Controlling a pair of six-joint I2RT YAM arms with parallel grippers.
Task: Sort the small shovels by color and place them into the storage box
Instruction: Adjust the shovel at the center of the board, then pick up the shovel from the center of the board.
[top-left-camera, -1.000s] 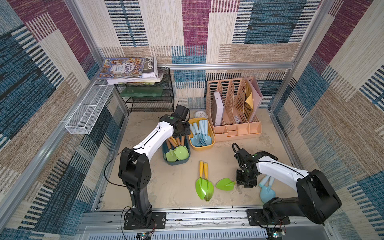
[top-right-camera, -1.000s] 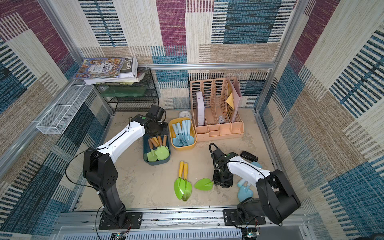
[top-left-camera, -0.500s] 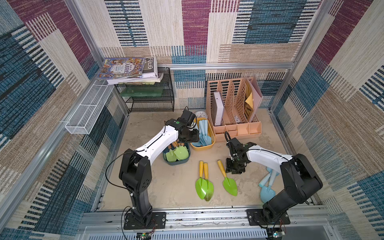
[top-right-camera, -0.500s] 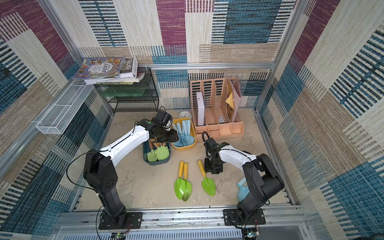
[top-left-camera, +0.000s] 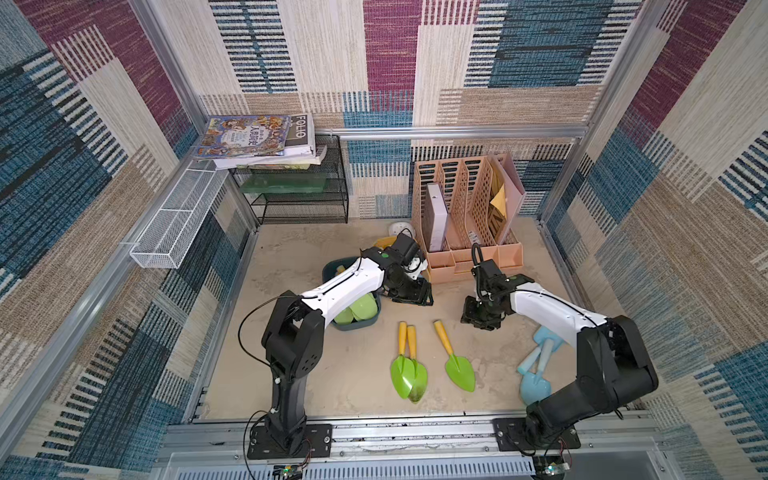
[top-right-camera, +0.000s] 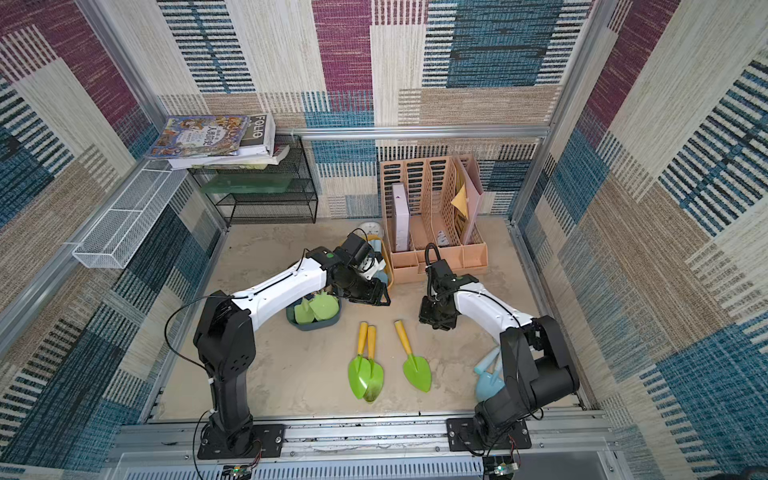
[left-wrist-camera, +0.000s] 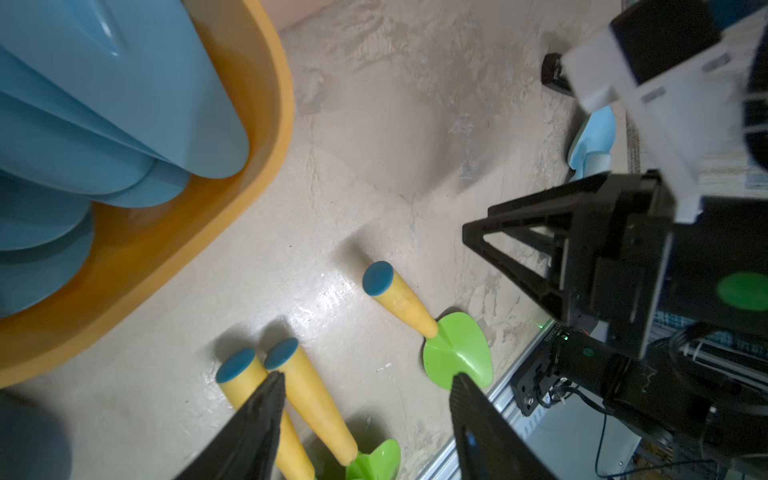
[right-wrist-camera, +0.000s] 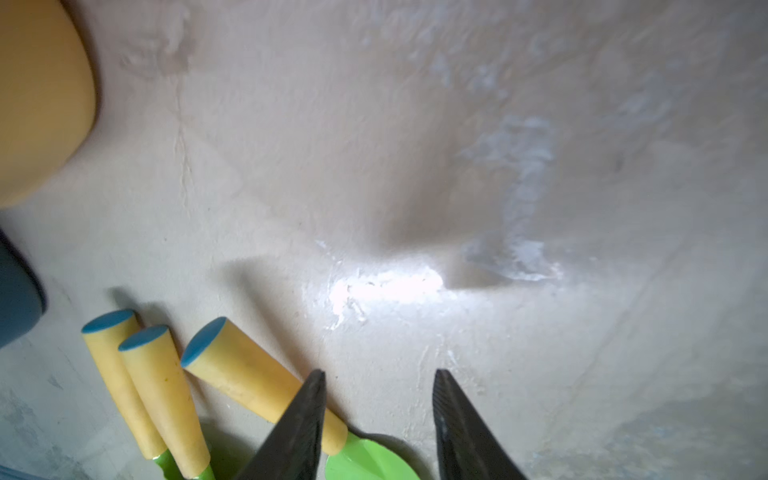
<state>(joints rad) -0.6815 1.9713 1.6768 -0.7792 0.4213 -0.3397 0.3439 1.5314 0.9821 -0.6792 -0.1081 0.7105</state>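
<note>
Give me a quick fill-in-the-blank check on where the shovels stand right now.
The green-bladed, yellow-handled plastic shovels lying loose on the sandy floor number ___.
The stacked shovels in the orange oval plastic bin are all pale ___.
The dark teal plastic bin holds flat shovels with ___ blades.
The right gripper has its fingers apart and holds ___.
Missing words: three; blue; green; nothing.
</note>
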